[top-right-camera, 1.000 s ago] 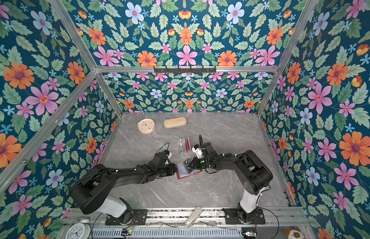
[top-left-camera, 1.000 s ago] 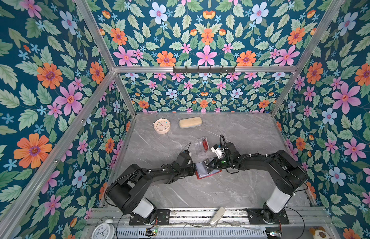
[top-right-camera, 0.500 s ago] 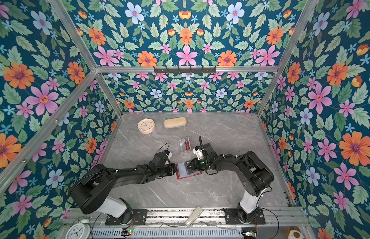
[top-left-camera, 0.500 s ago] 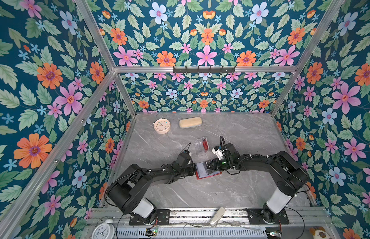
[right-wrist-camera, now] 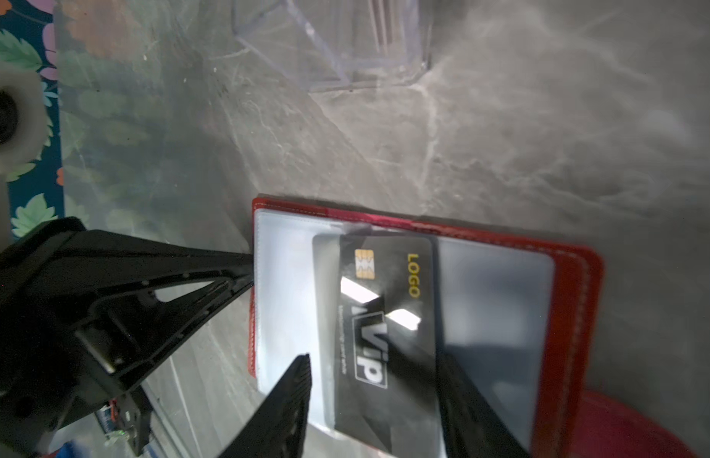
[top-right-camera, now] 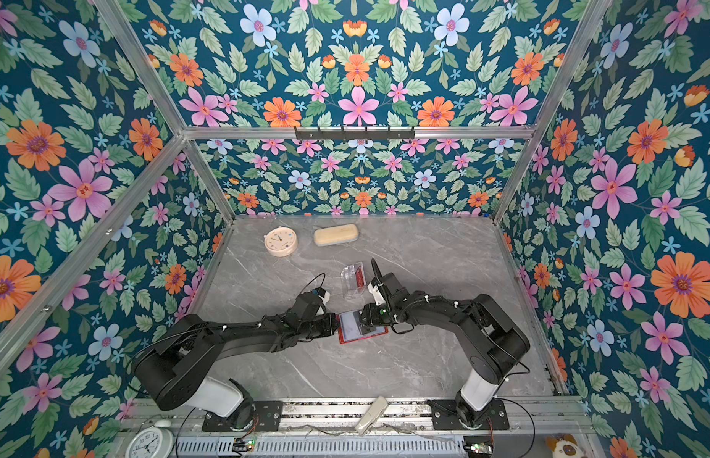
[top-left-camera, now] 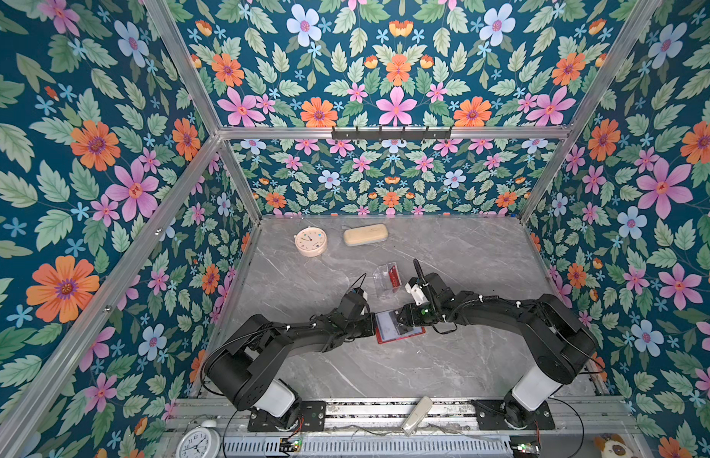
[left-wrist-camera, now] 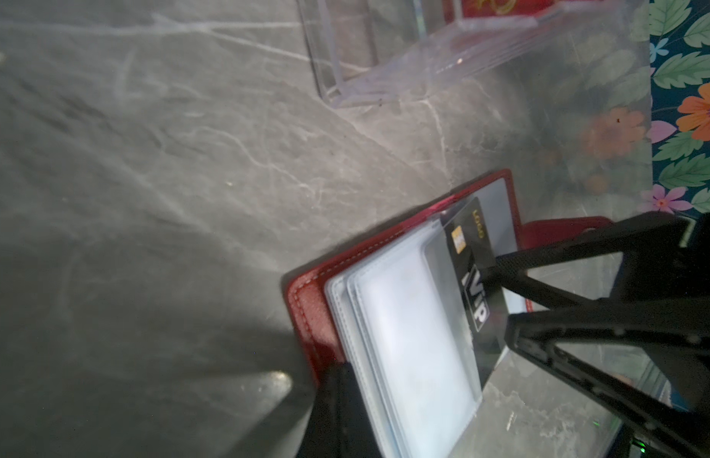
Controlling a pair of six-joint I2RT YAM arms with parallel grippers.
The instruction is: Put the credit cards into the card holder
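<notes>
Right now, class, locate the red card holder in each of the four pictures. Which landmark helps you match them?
In a top view: the card holder lies open mid-table, nearer the camera than the clear stand.
In a top view: same spot, stand just behind it.
Left wrist: open in the foreground, stand beyond.
Right wrist: open in the foreground, stand beyond.
Shared landmark: the clear stand.

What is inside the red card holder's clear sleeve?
A black VIP card sits partly in the top sleeve of the card holder. The right gripper covers its edge; lower sleeves' contents cannot be seen.
</notes>
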